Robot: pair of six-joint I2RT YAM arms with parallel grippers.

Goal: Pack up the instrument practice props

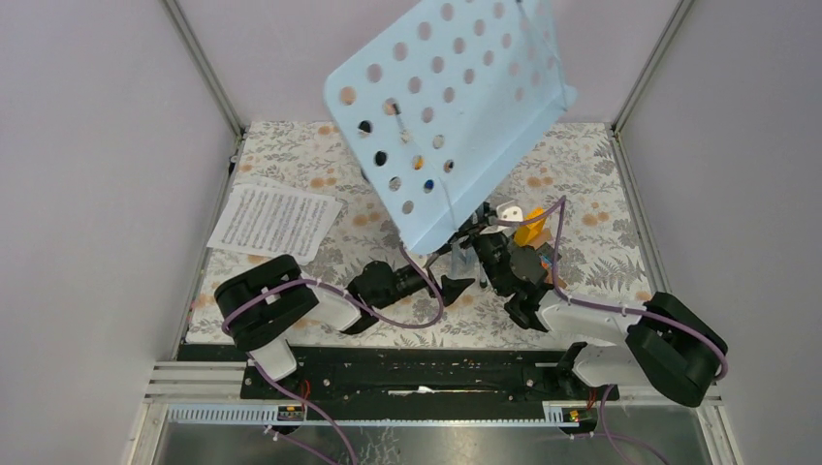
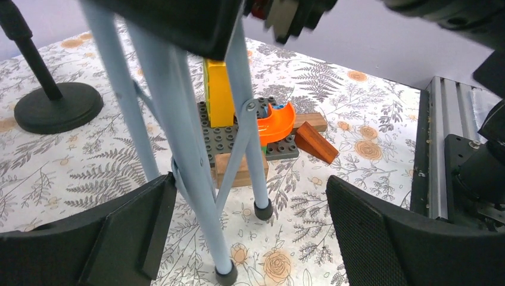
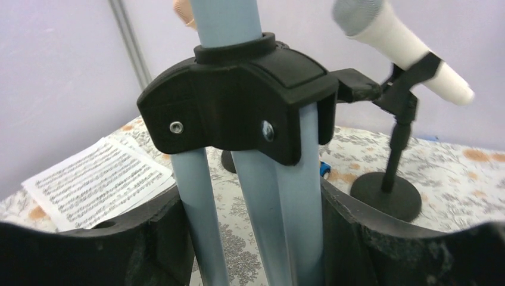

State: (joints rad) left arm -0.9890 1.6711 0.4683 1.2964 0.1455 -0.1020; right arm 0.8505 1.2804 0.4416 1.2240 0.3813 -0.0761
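The light-blue music rack stands upright in the middle of the tabletop, its perforated desk tilted over both arms, and it is the prop being dealt with. The right gripper is clamped on the tripod legs just under the black collar, a finger pressed against each side. The left gripper is lower down and spread wide. The leg bottoms pass between its fingers, but it grasps nothing.

So the step looks like taking hold of the stand to fold it or lay it down. Next, I'd guess, the left needs to close on a leg near its foot while the right steadies the top — carefully, since the toy blocks sit right behind the feet. The sheet music lies flat near the left edge, and the white microphone sits in its mic holder beyond — neither in a gripper.
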